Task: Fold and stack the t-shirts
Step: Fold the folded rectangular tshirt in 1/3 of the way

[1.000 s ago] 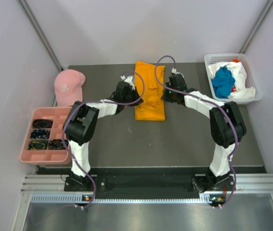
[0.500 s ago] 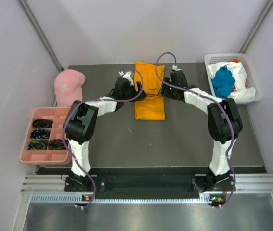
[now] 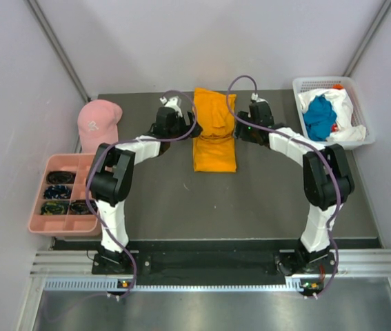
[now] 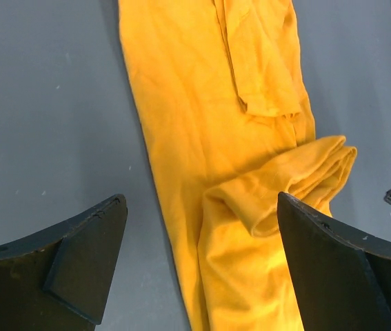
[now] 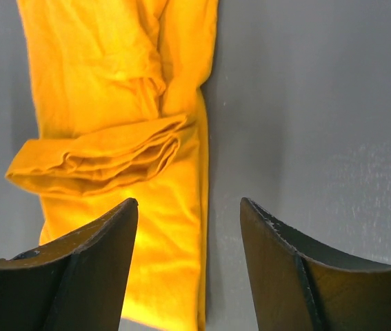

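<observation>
Your left pincer and right pincer hang open and empty, flanking the orange shirt at its bunched fold, having just let go of it.

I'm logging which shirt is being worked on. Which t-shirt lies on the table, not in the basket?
The orange-yellow t-shirt, a long folded strip on the table; the teal-blue t-shirt and white t-shirt are heaped in the white basket.

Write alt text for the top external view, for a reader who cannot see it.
A folded orange-yellow t-shirt lies on a dark table, with the left gripper and right gripper flanking it. A pink cap and pink tray sit at left; a white basket of teal and white shirts sits at right.
</observation>
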Controlling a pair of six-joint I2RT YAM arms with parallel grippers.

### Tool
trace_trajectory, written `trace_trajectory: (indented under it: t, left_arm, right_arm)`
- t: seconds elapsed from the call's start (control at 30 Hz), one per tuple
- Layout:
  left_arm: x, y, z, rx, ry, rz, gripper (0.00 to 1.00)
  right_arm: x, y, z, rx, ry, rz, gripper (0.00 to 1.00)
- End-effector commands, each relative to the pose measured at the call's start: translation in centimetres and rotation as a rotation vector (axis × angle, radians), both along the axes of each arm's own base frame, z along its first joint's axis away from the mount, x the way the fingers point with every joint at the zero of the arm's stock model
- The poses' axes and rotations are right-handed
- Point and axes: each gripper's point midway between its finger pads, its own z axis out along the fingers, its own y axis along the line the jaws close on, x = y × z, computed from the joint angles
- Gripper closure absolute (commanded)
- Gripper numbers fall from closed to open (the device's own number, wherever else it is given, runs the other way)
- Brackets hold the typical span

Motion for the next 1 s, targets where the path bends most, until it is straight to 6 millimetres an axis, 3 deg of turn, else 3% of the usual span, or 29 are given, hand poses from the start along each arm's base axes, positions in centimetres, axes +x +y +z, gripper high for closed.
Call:
trace_trajectory:
  t: [0.0, 0.03, 0.17, 0.4, 0.57, 0.73, 0.97]
  left_arm:
    - [-0.3, 0.8, 6.4, -0.029, -0.152, 0.013, 0.06]
    - [-0.6, 1.0, 7.6, -0.035, -0.173, 0.019, 0.05]
    - [-1.3, 2.9, 8.7, -0.039, -0.184, 0.071, 0.05]
    - [-2.5, 6.5, 11.4, -0.069, -0.221, 0.158, 0.05]
    - [-3.2, 7.0, 11.3, -0.061, -0.216, 0.163, 0.05]
    - [-3.4, 7.2, 11.1, -0.057, -0.21, 0.16, 0.05]
    - [-3.4, 7.5, 10.4, -0.047, -0.196, 0.16, 0.05]
  right_arm:
    - [-1.1, 0.4, 4.2, 0.053, -0.077, 0.061, 0.39]
    - [-1.8, 0.8, 4.1, 0.066, -0.067, 0.077, 0.39]
    - [-3.3, 3.3, 3.7, 0.117, -0.042, 0.185, 0.38]
    - [-2.5, 6.6, 2.6, 0.195, -0.023, 0.302, 0.37]
    - [-1.4, 8.5, 0.2, 0.224, 0.021, 0.363, 0.37]
    - [-0.4, 10.5, -0.4, 0.241, 0.017, 0.422, 0.37]
    - [1.7, 11.6, -0.1, 0.244, -0.032, 0.45, 0.37]
